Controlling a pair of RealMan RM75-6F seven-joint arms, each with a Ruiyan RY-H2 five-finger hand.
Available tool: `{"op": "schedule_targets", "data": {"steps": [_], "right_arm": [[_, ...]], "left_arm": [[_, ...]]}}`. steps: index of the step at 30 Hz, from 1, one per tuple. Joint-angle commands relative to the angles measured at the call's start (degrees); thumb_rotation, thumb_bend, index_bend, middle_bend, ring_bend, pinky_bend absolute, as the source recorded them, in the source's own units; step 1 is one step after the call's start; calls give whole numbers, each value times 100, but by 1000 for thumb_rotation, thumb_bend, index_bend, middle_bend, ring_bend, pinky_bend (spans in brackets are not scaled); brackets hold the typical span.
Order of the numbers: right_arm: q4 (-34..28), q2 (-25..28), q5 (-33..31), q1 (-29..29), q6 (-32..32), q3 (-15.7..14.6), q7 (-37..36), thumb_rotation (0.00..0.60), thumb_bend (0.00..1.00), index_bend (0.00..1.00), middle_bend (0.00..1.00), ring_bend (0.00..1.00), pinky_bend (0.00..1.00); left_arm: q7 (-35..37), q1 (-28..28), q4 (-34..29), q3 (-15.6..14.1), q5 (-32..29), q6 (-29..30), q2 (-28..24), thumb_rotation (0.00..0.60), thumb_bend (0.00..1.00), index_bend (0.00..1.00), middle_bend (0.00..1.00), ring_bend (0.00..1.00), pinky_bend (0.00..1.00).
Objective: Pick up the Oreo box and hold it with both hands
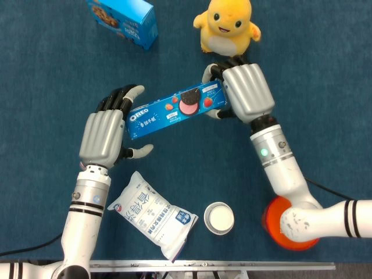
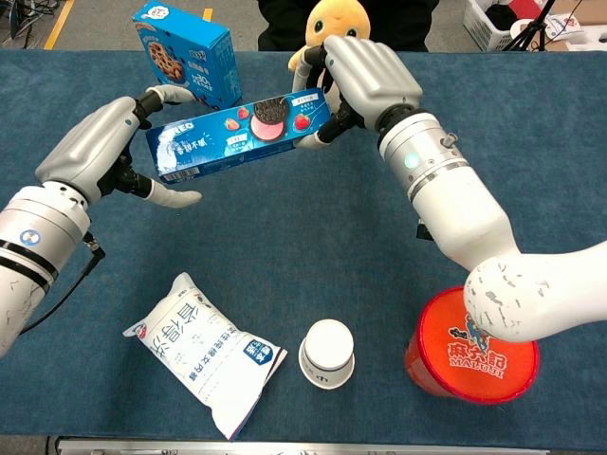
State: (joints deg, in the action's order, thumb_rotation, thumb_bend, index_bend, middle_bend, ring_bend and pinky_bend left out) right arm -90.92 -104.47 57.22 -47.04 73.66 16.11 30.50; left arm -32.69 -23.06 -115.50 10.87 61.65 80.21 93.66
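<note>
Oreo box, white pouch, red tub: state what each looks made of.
Oreo box: printed paperboard, likely; sharp straight edges, flat glossy blue faces.
White pouch: soft plastic film, apparently; puffy, wrinkled, crimped end seams.
Red tub: probably plastic or coated paper; smooth, shiny printed lid. Cannot tell which.

Right hand (image 2: 365, 71) grips Oreo box (image 2: 237, 135); left hand (image 2: 100, 147) cups far end.

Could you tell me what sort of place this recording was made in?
Probably a robotics lab test bench: a table covered in blue cloth holds assorted items like a plush duck, with crates and floor tape behind it.
</note>
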Motion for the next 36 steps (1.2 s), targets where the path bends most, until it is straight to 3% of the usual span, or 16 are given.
{"op": "schedule_targets", "data": {"steps": [1, 14, 29, 36], "right_arm": [[73, -93, 61, 23, 20, -8, -26, 600, 14, 660, 632, 416, 299], [341, -479, 375, 117, 7, -24, -242, 600, 13, 661, 634, 424, 299], [300, -540, 570, 263, -91, 22, -382, 600, 14, 662, 634, 425, 299], [242, -504, 634, 348, -122, 47, -476, 600, 14, 661, 634, 425, 299]], "left_arm": [[44, 3, 35, -5, 2, 25, 25, 600, 70, 147, 140, 120, 172], [264, 21, 184, -6, 100, 172, 166, 600, 70, 199, 187, 156, 212], [413, 90, 420, -32, 313, 338, 297, 600, 70, 361, 379, 311, 317], [476, 117, 546, -56, 453, 397, 360, 600, 71, 444, 498, 405, 440]]}}
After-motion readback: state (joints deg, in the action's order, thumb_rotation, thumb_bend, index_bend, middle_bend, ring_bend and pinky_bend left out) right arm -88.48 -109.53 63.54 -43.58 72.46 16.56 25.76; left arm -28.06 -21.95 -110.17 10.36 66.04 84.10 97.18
